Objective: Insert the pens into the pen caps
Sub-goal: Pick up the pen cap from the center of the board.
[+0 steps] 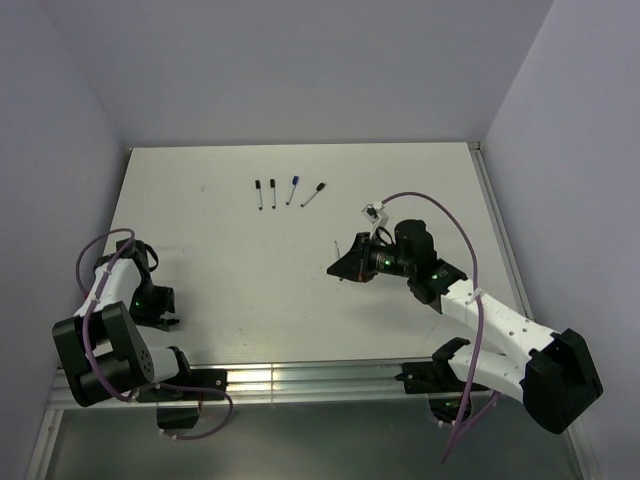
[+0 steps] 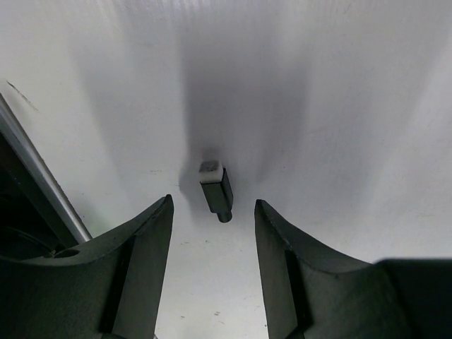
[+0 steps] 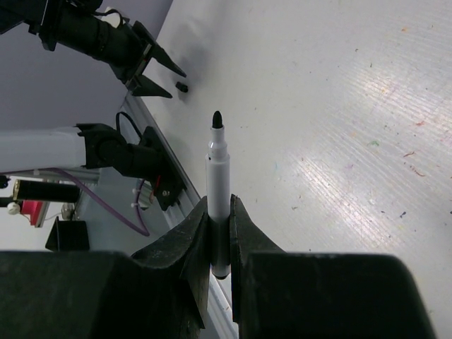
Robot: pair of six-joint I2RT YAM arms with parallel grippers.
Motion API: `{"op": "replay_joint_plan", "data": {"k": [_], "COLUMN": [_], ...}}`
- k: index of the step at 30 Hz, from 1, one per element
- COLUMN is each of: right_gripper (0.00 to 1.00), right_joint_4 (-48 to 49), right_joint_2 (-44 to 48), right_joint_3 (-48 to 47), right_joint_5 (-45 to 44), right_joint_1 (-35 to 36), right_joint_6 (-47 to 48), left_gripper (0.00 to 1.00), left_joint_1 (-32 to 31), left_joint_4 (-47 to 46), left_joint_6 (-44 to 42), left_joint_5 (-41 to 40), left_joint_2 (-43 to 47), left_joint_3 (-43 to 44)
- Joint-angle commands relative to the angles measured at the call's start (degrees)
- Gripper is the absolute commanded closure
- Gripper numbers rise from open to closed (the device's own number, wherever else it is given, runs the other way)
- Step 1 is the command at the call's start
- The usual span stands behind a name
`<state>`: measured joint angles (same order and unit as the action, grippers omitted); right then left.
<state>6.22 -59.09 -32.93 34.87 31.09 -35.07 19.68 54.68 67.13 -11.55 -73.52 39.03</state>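
Observation:
My right gripper (image 3: pixel 220 208) is shut on a white-barrelled pen (image 3: pixel 218 176) with a bare black tip, held above the table right of centre; the gripper also shows in the top view (image 1: pixel 340 266). My left gripper (image 2: pixel 213 212) is open low over the table at the near left, seen in the top view (image 1: pixel 165 312). A small black pen cap (image 2: pixel 215 191) lies on the table just ahead of its fingertips, between them, untouched. The same cap (image 3: pixel 182 87) shows in the right wrist view beside the left gripper. Several more pens (image 1: pixel 272 192) lie in a row at the back.
One pen in the back row has a blue end (image 1: pixel 294 182); the others have black ends. A metal rail (image 1: pixel 300 380) runs along the near table edge, also close to the left fingers (image 2: pixel 42 183). Purple cables (image 1: pixel 440 215) loop off both arms.

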Motion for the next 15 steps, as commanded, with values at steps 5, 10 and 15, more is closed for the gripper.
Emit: {"op": "replay_joint_plan", "data": {"k": [5,10,15], "right_gripper": [1.0,1.0,1.0], "right_joint_4": [2.9,2.8,3.0], "right_joint_2": [1.9,2.0,1.8], "right_joint_3": [0.4,0.4,0.4], "right_joint_5": [1.3,1.4,1.8], "right_joint_1": [-0.3,-0.3,-0.3], "right_joint_6": [0.5,0.5,0.5], "left_gripper": [0.47,0.5,0.51], "left_joint_1": [0.3,0.2,0.4], "left_joint_4": [1.5,0.8,-0.9], "left_joint_6": [1.7,2.2,2.1], "left_joint_5": [-1.5,-1.3,0.3], "left_joint_2": [0.1,0.2,-2.3], "left_joint_3": [0.2,-0.6,-1.3]}}
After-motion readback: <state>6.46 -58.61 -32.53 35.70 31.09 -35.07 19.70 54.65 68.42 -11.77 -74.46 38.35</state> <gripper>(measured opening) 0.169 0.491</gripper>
